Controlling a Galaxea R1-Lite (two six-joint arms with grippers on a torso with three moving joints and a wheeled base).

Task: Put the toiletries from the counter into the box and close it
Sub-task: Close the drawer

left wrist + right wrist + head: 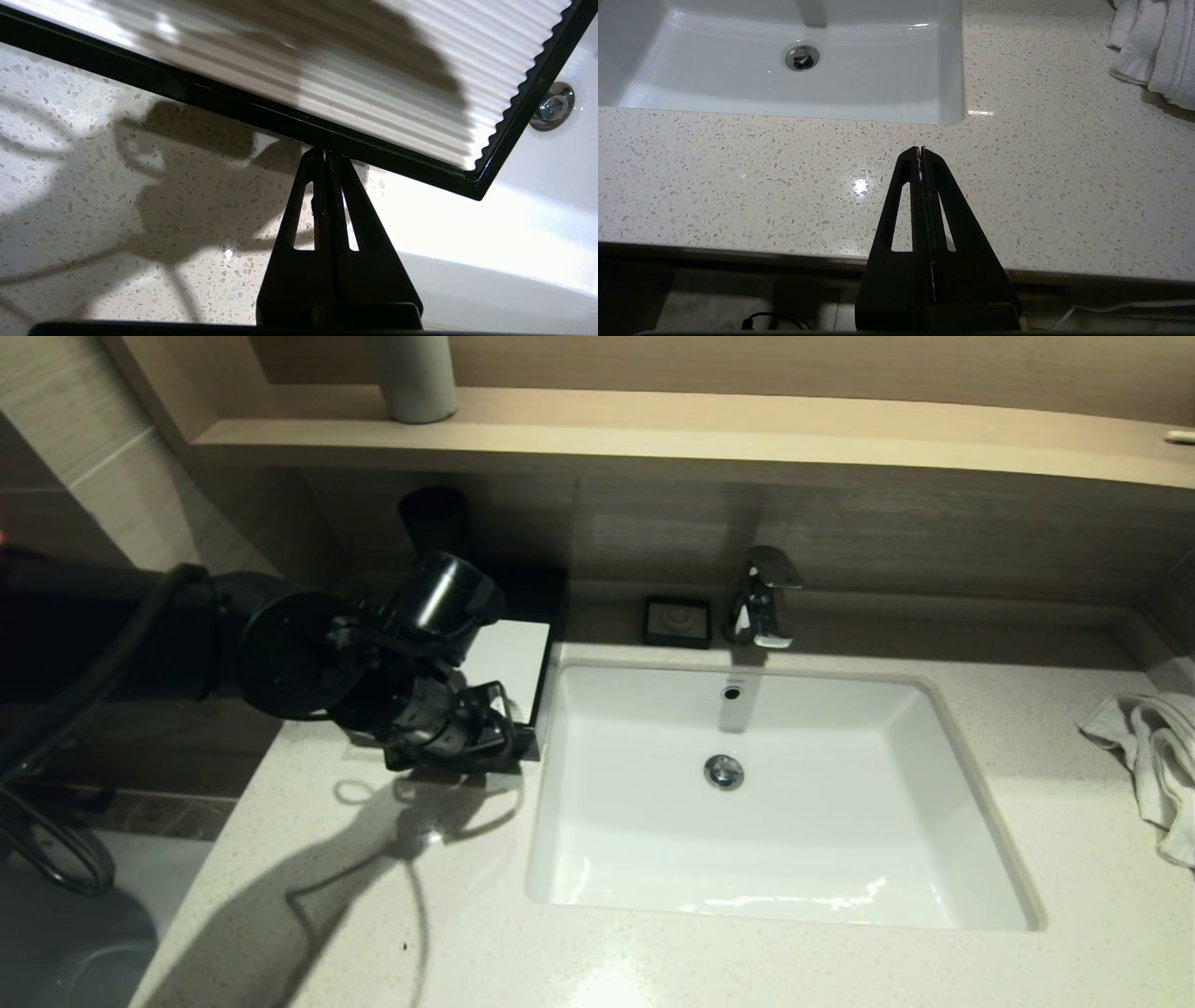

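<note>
The box (512, 656), a low black case with a white top panel, stands on the counter (373, 915) just left of the sink. My left gripper (324, 154) is shut with nothing in it, its tips against the black front edge of the box (261, 109), below the ribbed white panel. In the head view the left gripper (507, 733) sits at the box's near right corner. My right gripper (920, 150) is shut and empty, hovering over the counter (738, 177) near its front edge. No toiletries show in any view.
The white sink basin (943, 821) takes up the middle of the counter, with a tap (766, 597) behind it. A small black square dish (677, 621) sits beside the tap. A white towel (1153, 747) lies at the far right. A wooden shelf (747, 439) overhangs the back.
</note>
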